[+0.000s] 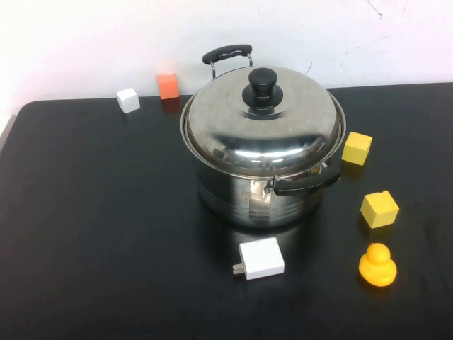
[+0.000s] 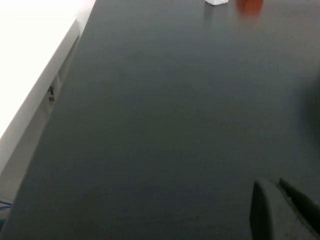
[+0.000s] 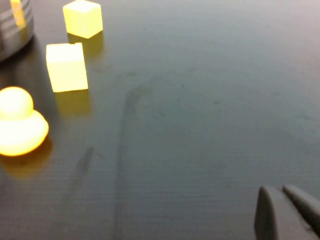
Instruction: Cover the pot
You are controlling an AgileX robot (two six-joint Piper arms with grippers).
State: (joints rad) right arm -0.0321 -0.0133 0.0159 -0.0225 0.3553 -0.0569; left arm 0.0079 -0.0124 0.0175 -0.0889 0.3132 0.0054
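- High view: the pot [image 1: 262,191] stands near the middle of the black table [image 1: 92,234], a little toward the far edge, and neither arm shows in this view
- Its domed steel lid [image 1: 263,124] with a black knob [image 1: 262,88] already sits on the rim, so the pot is covered
- One black pot handle [image 1: 227,53] points toward the far wall, the other handle [image 1: 306,183] toward the near right
- A white charger plug [image 1: 260,258] lies on the table just in front of the pot, close to it but apart
- To the pot's right sit two yellow blocks, one [image 1: 357,148] level with the lid and one [image 1: 379,209] nearer the camera; a yellow rubber duck [image 1: 377,265] sits nearest of the three
- Far left of the pot, near the table's back edge, a white cube [image 1: 128,100] and an orange cube [image 1: 168,86] sit side by side, apart from each other
- Left wrist view: the left gripper [image 2: 280,207] hangs over bare table, well away from the pot, jaws pressed together with nothing between them
- Right wrist view: the right gripper [image 3: 282,210] is likewise over bare table, near the duck and blocks but apart from them, its jaws closed on nothing
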